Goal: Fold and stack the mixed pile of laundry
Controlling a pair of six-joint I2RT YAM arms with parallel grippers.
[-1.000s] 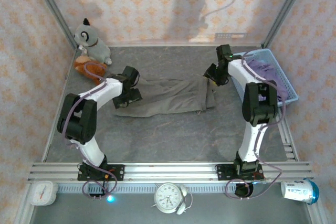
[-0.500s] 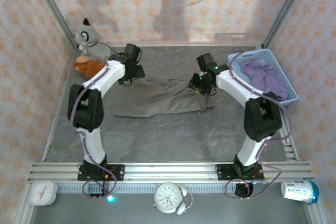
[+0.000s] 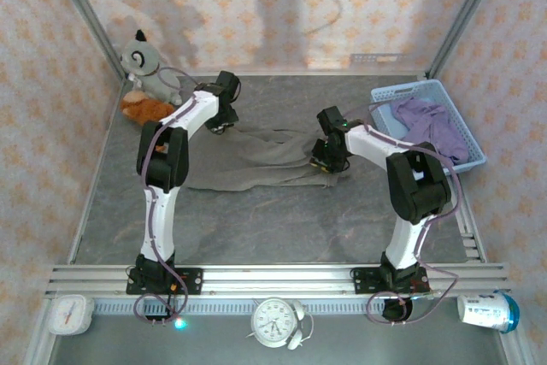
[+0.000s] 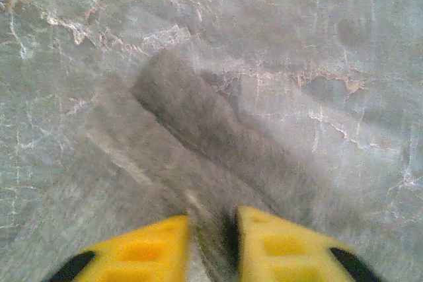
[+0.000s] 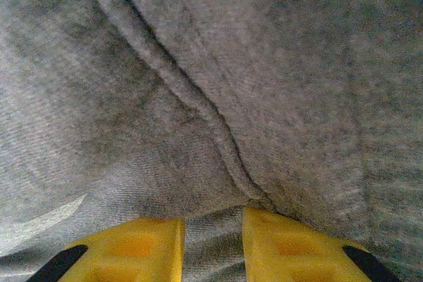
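Lying spread across the far middle of the table, the taupe garment stretches left to right as a long flat shape with a few soft creases, its left end narrowing toward the far left and its right end bunched a little. At that far left end the left gripper meets the cloth; in the left wrist view its yellow fingers stand close together with a raised fold of the taupe garment running into the thin gap between them, so they are closing on the cloth, with bare marbled table beyond. At the right end the right gripper presses down on the bunched edge; in the right wrist view its fingers have grey-brown fabric between and over their tips, a stitched seam curving down to them, and they stand part open over the garment. Apart from it, to the right, the lavender garment lies crumpled inside the basket at the table's far right. At the far left corner sit a grey plush and, just nearer, an orange plush, touching each other and close to the left arm.
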